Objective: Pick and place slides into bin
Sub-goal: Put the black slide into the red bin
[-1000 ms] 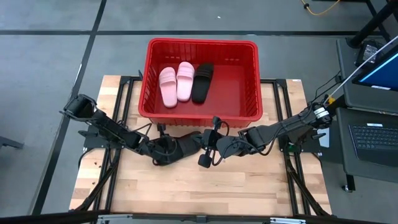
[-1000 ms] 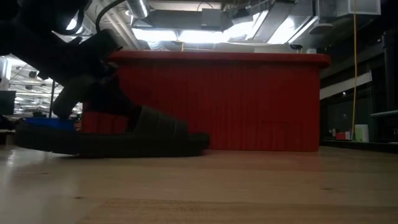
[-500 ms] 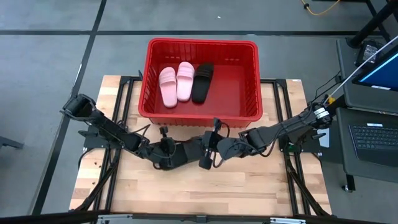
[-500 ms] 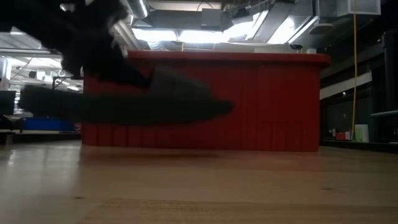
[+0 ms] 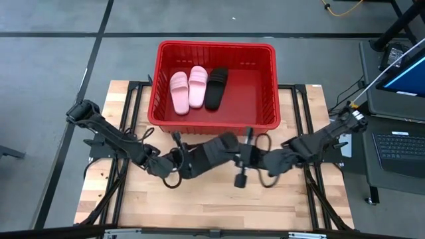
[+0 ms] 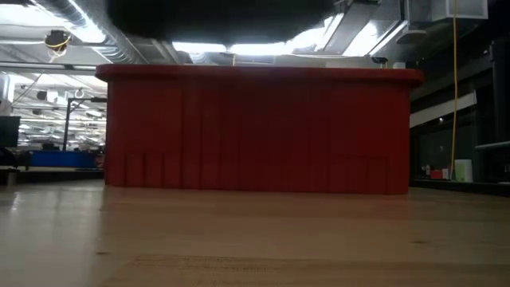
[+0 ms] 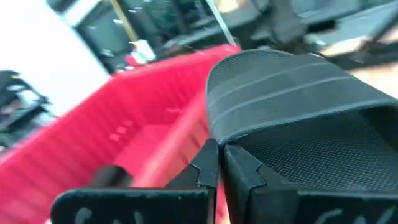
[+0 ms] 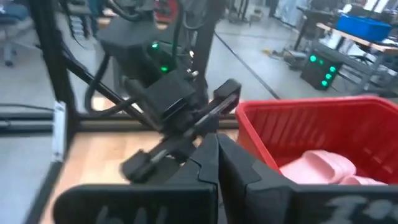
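My left gripper point(image 5: 182, 162) is shut on a black slide point(image 5: 214, 149), held in the air just before the near wall of the red bin point(image 5: 265, 73). In the left wrist view the slide point(image 7: 292, 93) shows its wide ribbed strap, with the bin point(image 7: 124, 137) behind. Two pale pink slides point(image 5: 188, 89) and another black slide point(image 5: 216, 87) lie flat on the bin's floor at its left. My right gripper point(image 5: 241, 159) is shut and empty, just right of the held slide. In the low view the bin point(image 6: 255, 131) fills the middle and the held slide is a dark shape point(image 6: 223, 12) at the top. My left gripper pinches the black slide between its two fingers at the side, where the strap meets the sole point(image 7: 219, 142). The fingers point(image 7: 208, 167) come from the table's left, slanting. The slide is lifted clear of the table, its strap up and its free end toward the bin.
The bin's near wall point(image 5: 212, 123) stands right behind the held slide. Its right half point(image 5: 249, 86) is bare floor. Bare wooden table point(image 5: 199, 199) lies toward the near edge. A desk with a laptop point(image 5: 398, 153) stands beyond the table's right edge.
My left gripper has risen with the black slide, which lay on the table a second ago and now hangs clear, and has carried it toward the right and the bin. My right gripper has drawn back toward the table's right edge.
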Action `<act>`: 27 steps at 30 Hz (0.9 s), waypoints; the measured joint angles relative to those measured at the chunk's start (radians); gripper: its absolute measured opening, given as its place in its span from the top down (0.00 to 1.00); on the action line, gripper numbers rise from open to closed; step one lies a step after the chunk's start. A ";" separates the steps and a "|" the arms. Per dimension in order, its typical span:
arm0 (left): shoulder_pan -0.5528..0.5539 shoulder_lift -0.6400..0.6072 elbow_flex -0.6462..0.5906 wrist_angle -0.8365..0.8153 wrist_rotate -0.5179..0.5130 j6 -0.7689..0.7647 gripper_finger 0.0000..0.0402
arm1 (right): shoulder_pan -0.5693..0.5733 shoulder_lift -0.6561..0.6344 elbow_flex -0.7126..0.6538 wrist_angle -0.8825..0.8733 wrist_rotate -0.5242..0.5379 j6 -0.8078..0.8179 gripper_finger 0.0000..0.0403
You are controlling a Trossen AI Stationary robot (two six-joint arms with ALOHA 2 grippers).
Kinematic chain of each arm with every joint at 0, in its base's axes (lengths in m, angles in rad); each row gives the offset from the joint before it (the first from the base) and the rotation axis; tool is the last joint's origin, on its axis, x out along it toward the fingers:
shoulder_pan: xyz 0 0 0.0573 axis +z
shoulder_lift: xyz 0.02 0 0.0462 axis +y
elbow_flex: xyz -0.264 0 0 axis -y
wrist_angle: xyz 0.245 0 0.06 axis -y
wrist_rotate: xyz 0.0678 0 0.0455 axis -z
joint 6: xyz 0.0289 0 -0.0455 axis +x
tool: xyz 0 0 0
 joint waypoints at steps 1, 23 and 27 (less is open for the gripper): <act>0.001 0.000 0.028 -0.014 -0.027 0.017 0.99 | 0.011 -0.014 0.000 0.000 0.001 0.001 0.99; 0.125 -0.002 0.196 -0.021 -0.482 0.160 0.99 | 0.014 0.014 0.000 0.237 0.249 -0.302 0.94; 0.130 -0.002 0.196 -0.020 -0.461 0.173 0.99 | -0.016 0.042 0.000 0.273 0.249 -0.322 0.83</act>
